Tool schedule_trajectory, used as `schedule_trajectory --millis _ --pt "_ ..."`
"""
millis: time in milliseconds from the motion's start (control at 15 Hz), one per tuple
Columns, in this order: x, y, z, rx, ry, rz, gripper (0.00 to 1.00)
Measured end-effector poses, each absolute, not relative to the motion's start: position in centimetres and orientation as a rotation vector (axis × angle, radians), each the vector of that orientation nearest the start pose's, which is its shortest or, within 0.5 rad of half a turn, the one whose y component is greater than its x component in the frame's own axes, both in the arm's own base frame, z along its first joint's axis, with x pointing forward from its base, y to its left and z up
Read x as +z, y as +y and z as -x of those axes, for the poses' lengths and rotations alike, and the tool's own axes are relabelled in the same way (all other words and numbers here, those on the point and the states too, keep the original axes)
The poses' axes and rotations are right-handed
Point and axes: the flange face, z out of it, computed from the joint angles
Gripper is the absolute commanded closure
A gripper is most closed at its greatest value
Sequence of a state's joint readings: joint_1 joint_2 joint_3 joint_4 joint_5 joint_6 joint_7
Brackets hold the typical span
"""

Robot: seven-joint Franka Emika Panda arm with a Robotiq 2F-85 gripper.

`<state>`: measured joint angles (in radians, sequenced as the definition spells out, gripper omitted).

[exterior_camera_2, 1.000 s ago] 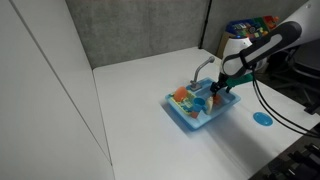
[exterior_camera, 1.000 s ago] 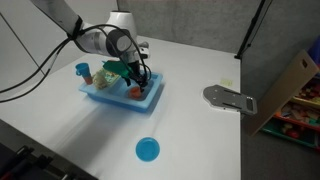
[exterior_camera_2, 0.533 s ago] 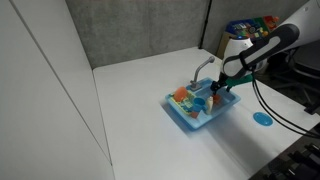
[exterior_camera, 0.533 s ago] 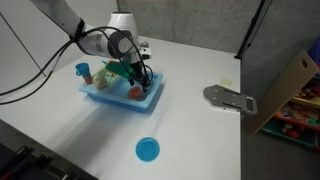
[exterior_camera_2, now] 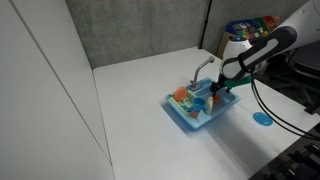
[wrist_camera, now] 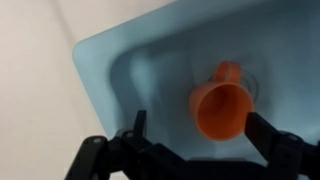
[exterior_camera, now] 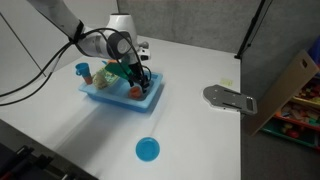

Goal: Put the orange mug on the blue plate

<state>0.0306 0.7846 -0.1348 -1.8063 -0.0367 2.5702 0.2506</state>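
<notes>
The gripper (wrist_camera: 196, 125) hangs over the light blue toy sink (wrist_camera: 110, 60), jaws spread wide and holding nothing, with one dark finger (wrist_camera: 138, 128) on each side of the wrist view. The orange mug (wrist_camera: 222, 108) sits down on the sink floor near a corner, mouth turned up toward the camera and its small handle (wrist_camera: 228, 71) pointing away. It sits off toward one finger rather than centred between them. It looks like a light, hard plastic toy: stiff enough to squeeze, unlikely to break, but smooth and rounded, so it could squirt out of a poor pinch. The best hold is probably across the body or over the rim, clear of the handle. In an exterior view the blue plate (exterior_camera: 147, 150) lies flat on the table, well apart from the sink.
</notes>
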Motion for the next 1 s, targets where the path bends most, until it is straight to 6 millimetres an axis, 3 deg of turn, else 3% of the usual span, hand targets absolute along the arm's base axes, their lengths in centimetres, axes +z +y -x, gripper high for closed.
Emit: schedule_trajectory --millis 667,733,867,1000 --pt "9.5 -6.8 -63.1 0.040 0.537 3.245 0.01" --pt "9.3 -6.9 -63.0 0.045 0.542 3.246 0.26" --pt "9.0 -6.9 -62.9 0.051 0.552 3.248 0.31" --pt "9.0 -6.8 -62.9 0.052 0.562 3.250 0.51"
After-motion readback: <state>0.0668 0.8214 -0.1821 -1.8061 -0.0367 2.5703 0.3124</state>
